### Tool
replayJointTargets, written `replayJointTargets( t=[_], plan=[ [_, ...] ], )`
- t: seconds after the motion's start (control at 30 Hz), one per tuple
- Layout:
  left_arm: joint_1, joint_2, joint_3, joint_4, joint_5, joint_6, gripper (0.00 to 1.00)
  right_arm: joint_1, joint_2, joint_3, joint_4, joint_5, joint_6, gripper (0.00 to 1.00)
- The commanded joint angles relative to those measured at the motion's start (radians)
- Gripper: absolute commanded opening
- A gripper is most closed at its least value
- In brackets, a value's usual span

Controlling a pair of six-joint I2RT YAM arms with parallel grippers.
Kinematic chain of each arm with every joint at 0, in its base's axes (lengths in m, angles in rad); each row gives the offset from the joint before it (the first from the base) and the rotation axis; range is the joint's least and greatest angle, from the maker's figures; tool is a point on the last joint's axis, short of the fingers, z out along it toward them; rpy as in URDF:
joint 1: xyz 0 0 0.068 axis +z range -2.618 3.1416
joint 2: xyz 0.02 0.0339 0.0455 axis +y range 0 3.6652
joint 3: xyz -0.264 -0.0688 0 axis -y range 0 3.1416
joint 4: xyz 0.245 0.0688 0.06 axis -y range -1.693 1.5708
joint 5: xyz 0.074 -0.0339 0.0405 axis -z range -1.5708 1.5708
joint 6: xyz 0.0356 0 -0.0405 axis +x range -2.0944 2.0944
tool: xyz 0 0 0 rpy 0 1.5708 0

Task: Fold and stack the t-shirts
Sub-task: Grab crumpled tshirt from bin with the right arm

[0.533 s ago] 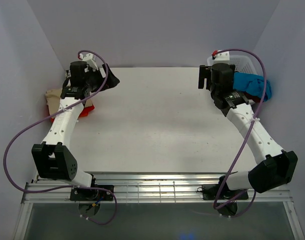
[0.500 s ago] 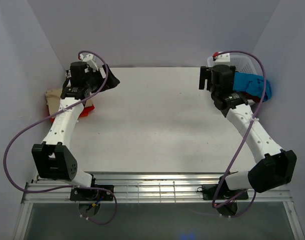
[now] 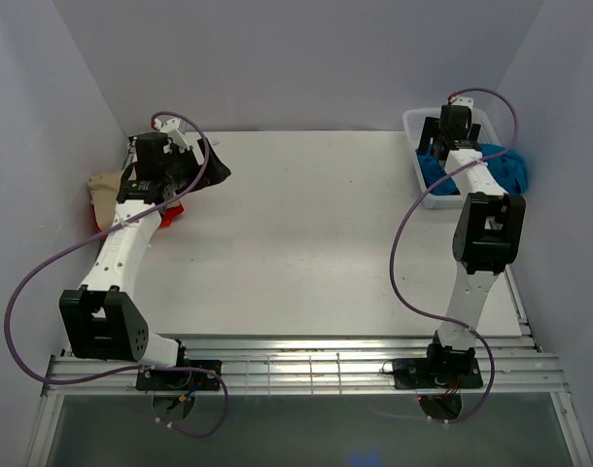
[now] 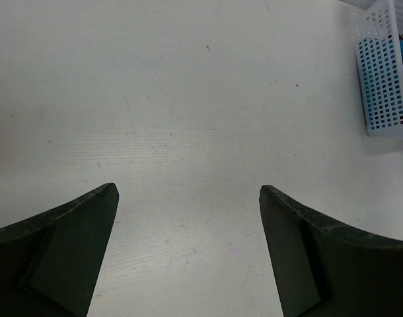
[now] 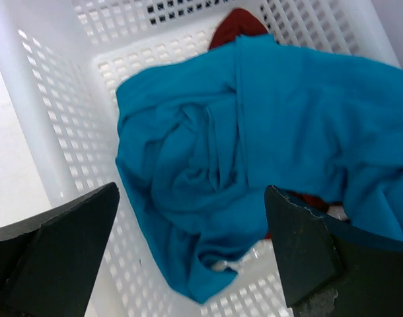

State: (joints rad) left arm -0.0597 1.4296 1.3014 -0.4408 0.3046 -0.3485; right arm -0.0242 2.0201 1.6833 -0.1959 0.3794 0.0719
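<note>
Mid table (image 3: 306,224) lies open; basket (image 5: 46,105) walls ring the teal t-shirt (image 5: 254,132).

the right tool (image 5: 190,191) hangs over the basket (image 5: 30,112), a t-shirt (image 5: 208,165) directly below it, lying on a second shirt (image 5: 236,24). the left tool (image 4: 188,191) hangs over the counter (image 4: 188,99), the basket ahead to its right.

Robotics laboratory test cell. A bare white table (image 3: 306,243) is enclosed by plain pale walls (image 3: 296,58), with 2 white arms, the left arm (image 3: 126,238) and the right arm (image 3: 476,243), mounted on an aluminium rail (image 3: 296,368) and trailing purple cables (image 3: 393,248).
</note>
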Motion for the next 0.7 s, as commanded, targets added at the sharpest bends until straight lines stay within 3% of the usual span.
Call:
replayJointTargets(
  t=[0.0,0.27,0.3,0.67],
  plan=[
    [0.009,-0.069,-0.020,0.005,0.021,0.020,0.98,-0.029,0.083,0.163,-0.007,-0.045,-0.034,0.96],
    [0.011,-0.123,-0.071,0.001,-0.004,0.052,0.98,-0.094,0.273,0.387,-0.034,-0.111,0.003,1.00],
    [0.011,-0.126,-0.074,-0.002,-0.007,0.058,0.98,-0.103,0.285,0.397,-0.034,-0.120,0.006,0.95],
    [0.017,-0.138,-0.085,-0.018,-0.050,0.082,0.98,-0.112,0.402,0.431,-0.059,-0.178,0.014,0.91]
  ],
)
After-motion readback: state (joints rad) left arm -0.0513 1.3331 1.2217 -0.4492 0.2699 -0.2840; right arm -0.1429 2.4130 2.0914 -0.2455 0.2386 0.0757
